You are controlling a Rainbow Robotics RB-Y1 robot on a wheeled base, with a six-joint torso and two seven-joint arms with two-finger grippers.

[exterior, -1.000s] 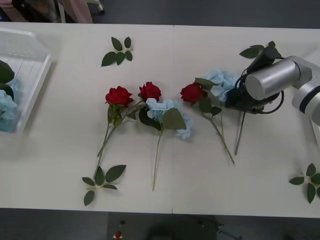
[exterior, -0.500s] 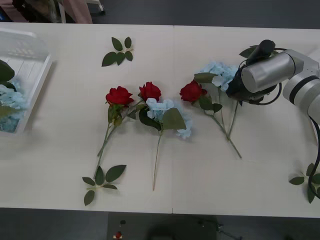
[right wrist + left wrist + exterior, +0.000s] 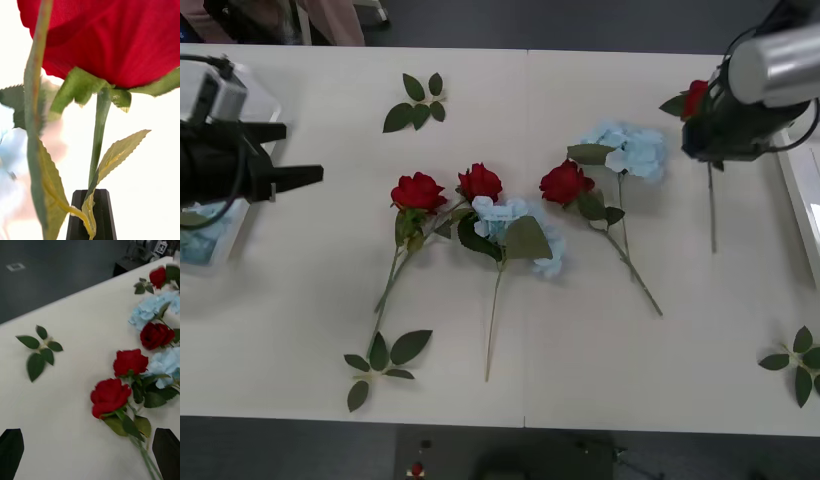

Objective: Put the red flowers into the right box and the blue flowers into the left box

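My right gripper (image 3: pixel 707 125) is raised at the table's far right, shut on a red flower (image 3: pixel 695 97) whose stem (image 3: pixel 711 210) hangs below it. The right wrist view shows that bloom (image 3: pixel 112 37) above the shut black fingers (image 3: pixel 92 213). The right box (image 3: pixel 802 205) shows as a pale edge just right of it. On the table lie three red flowers (image 3: pixel 418 191) (image 3: pixel 480 182) (image 3: pixel 565 183) and two blue flowers (image 3: pixel 515 225) (image 3: pixel 630 150). My left gripper (image 3: pixel 290 155) is open beside the left box (image 3: pixel 225 235), which holds a blue flower (image 3: pixel 192 245). The left wrist view shows its fingers (image 3: pixel 11 450) apart.
Loose green leaf sprigs lie at the back left of centre (image 3: pixel 415 103), near the front edge (image 3: pixel 385 360) and at the front right (image 3: pixel 795 360). Bare tabletop (image 3: pixel 310 290) runs between the left box and the nearest flower.
My right gripper has lifted a red flower off the table and carried it back and to the right. The left arm has come into view beside the left box.
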